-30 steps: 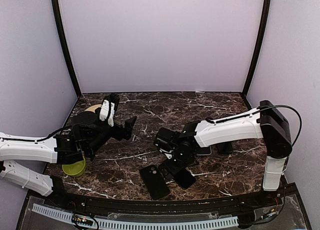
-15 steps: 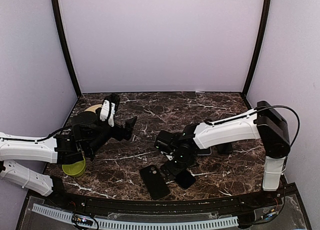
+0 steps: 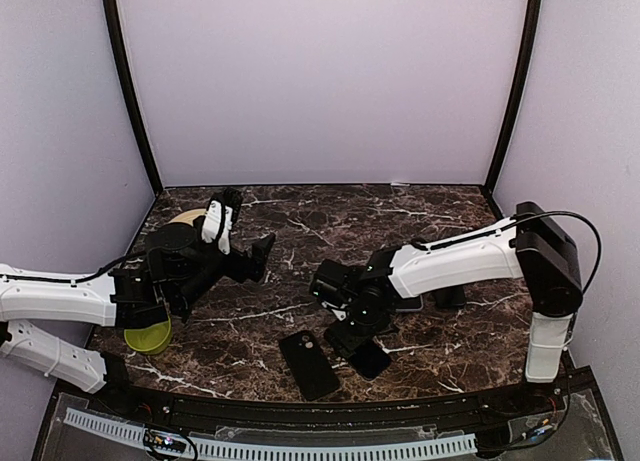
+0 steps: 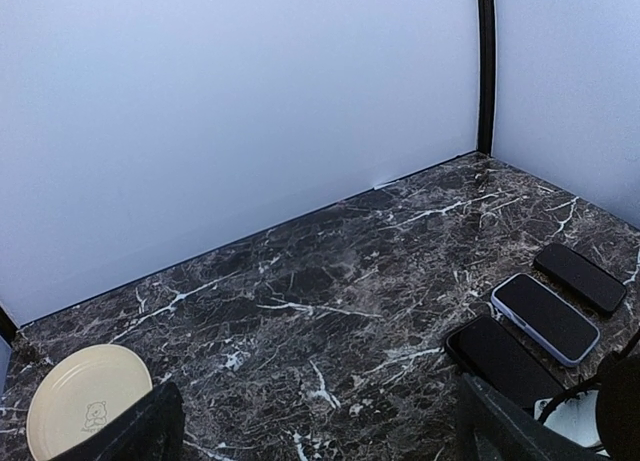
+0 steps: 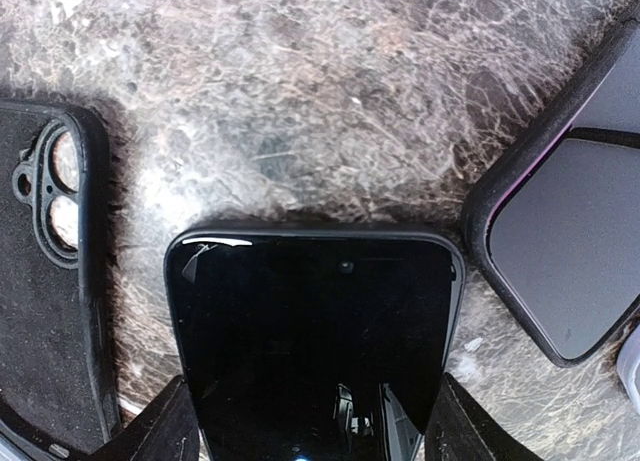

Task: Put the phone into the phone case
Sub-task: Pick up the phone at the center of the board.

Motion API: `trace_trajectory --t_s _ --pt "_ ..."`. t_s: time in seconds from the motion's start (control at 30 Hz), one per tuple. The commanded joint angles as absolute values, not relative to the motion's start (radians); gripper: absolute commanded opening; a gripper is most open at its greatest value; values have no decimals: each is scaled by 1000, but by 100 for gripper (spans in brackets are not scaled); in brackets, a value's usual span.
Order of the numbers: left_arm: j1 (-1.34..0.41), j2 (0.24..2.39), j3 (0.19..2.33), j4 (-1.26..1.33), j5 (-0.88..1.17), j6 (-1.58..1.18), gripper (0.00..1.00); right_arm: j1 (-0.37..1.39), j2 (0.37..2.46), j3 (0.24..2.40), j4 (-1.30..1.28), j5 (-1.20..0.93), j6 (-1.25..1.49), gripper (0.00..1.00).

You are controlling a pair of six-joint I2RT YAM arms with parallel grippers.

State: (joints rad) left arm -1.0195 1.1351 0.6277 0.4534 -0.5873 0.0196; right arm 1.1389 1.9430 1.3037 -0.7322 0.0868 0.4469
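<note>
Right gripper [image 5: 310, 423] straddles the phone [image 5: 315, 321], grip unclear; phone case [image 5: 45, 311] lies at its nine o'clock. Left gripper [image 4: 320, 431] jaws gape apart

Your table [image 3: 300, 216] is dark brown marble veined in white. The phone [image 5: 315, 341] is glossy black, the case [image 5: 45, 311] matte black. You also have a cream plate [image 4: 85, 406] with a small animal drawing, a yellow-green dish [image 3: 150, 338], pale lilac walls [image 3: 320, 81] and white arms [image 3: 450, 261] with black joints.

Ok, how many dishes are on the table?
2: a cream plate at the far left, behind the left arm, and a yellow-green dish nearer, partly under it. More may be hidden.
</note>
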Motion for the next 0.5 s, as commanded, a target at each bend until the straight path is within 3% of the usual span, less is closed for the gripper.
trace_trajectory --t_s 0.0,0.13,0.47 --pt "-1021 1142 672 422 -591 32 96 1135 1907 1273 -703 109 471 28" --pt "-1021 1141 685 396 -592 21 96 1153 1843 1263 -662 180 533 14" --pt "-1021 1091 694 371 -643 10 96 1287 1698 1238 -438 463 734 4"
